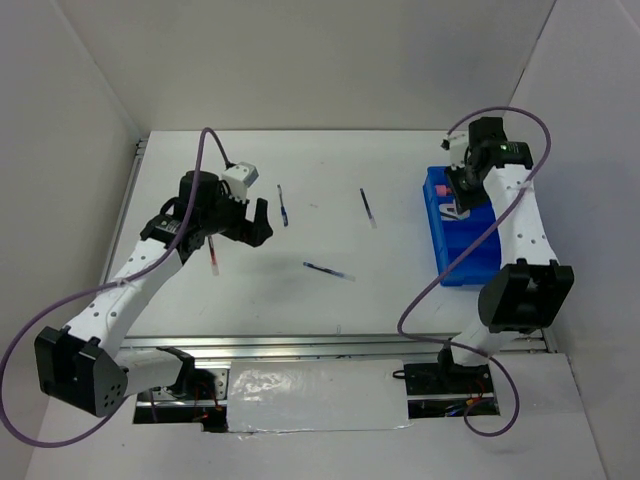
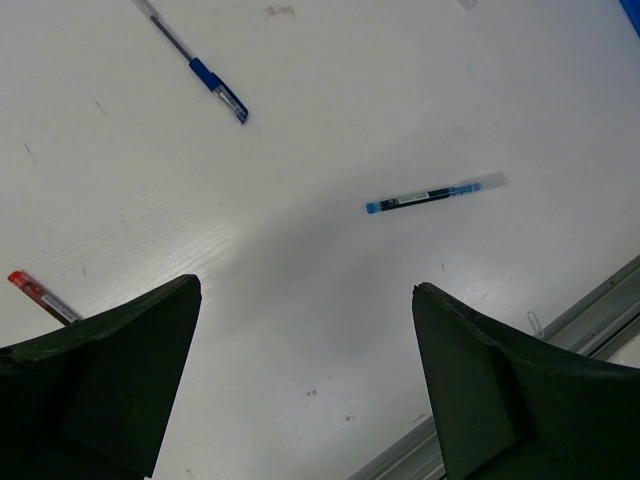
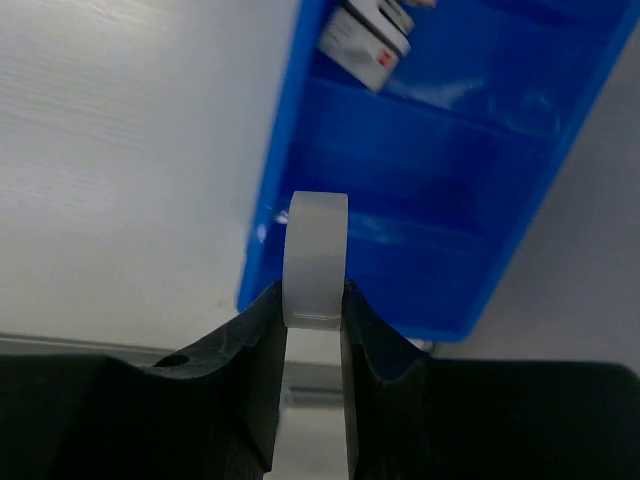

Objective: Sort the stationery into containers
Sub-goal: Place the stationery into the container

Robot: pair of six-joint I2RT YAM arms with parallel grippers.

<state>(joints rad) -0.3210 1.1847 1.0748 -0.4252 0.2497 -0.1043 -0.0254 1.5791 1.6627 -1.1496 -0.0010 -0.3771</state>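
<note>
Over the blue bin (image 1: 446, 262), right tool (image 1: 462, 190): its two dark fingers (image 3: 250, 340) are closing on the flat sides of the clear tape ring (image 3: 316, 255) and are holding it upright above the bin, near one long wall.
Blue bin (image 3: 470, 200): it is sitting at the right side of the table (image 1: 330, 170), its long walls running away from the arm bases.
White-and-red item (image 3: 365, 40): it is lying inside the bin, beyond the tape ring in the wrist view.
Left tool (image 1: 245, 230): it is hovering well to the left of the bin with its fingers (image 2: 120, 370) spread wide and nothing between them.
Nearest blue pen (image 1: 368, 207): it is lying on the table just left of the bin.
Second blue pen (image 1: 329, 270): it is lying farther left of the bin and closer to the arm bases.
Third blue pen (image 1: 283, 205): it is lying farther left again, beside the left tool.
Red pen (image 1: 214, 258): it is lying farthest from the bin, partly under the left arm.
</note>
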